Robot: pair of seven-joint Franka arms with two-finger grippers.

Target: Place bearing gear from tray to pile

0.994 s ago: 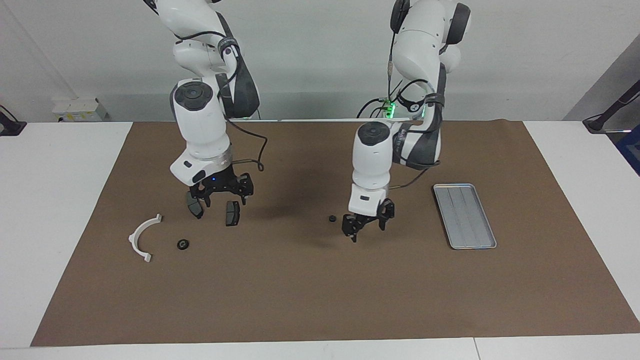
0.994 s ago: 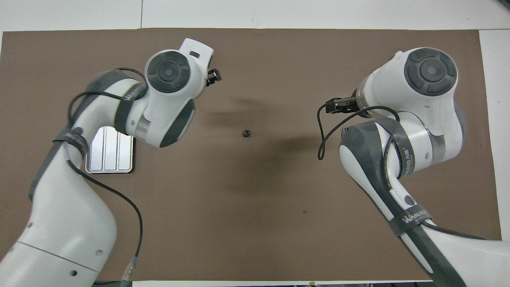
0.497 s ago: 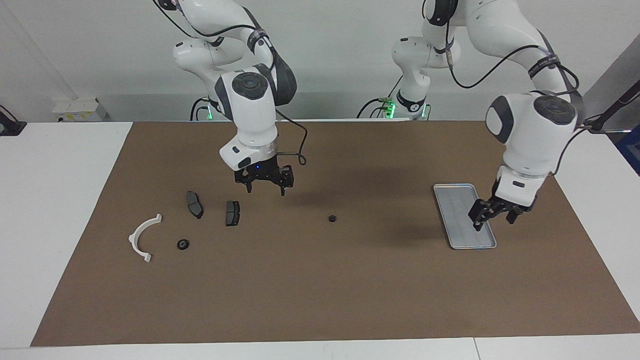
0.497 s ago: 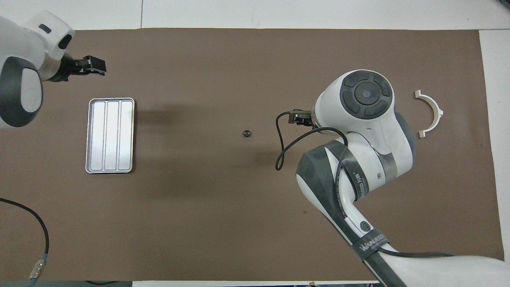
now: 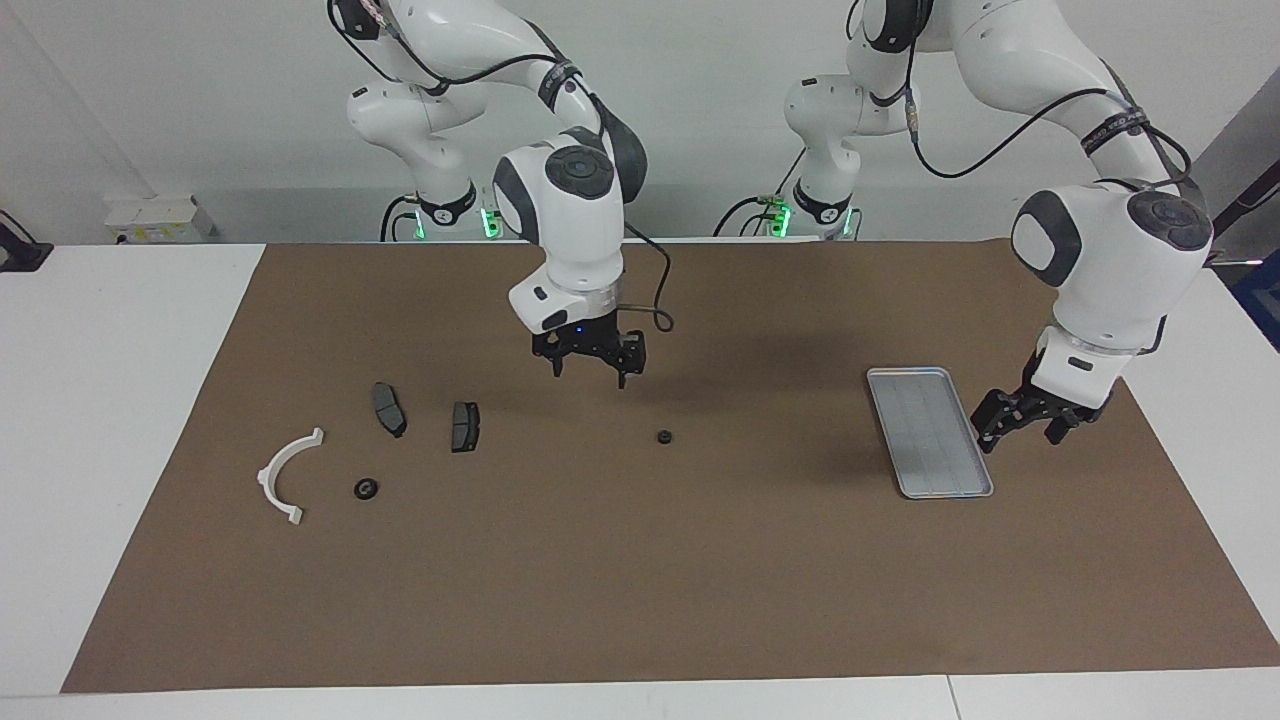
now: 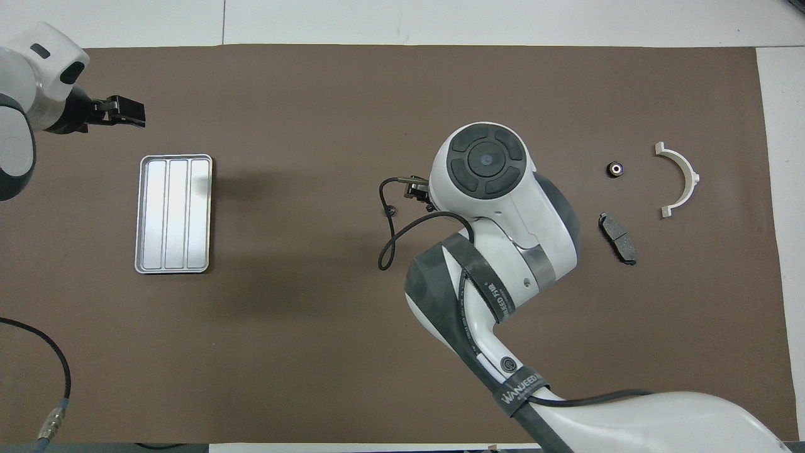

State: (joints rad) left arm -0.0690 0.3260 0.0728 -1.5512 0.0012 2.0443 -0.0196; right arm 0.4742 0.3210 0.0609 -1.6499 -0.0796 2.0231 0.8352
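So the bearing gear (image 5: 664,437) sits on the mat just below the right gripper (image 5: 590,367), fingers spread, holding nothing. Left gripper (image 5: 1018,428) open too, beside the tray (image 5: 928,432).

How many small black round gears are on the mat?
2. One lies beside the white arc, in the pile. The other lies alone mid-mat, near the right gripper. None on the tray.

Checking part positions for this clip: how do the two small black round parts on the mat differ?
One round part lies alone mid-mat, under the raised, open right hand; the other round part lies beside the white arc, toward the right arm's end. The first looks smaller. The second lies farther from the robots than the brake pads. Both are dark, on the mat, not in the tray, and unheld.
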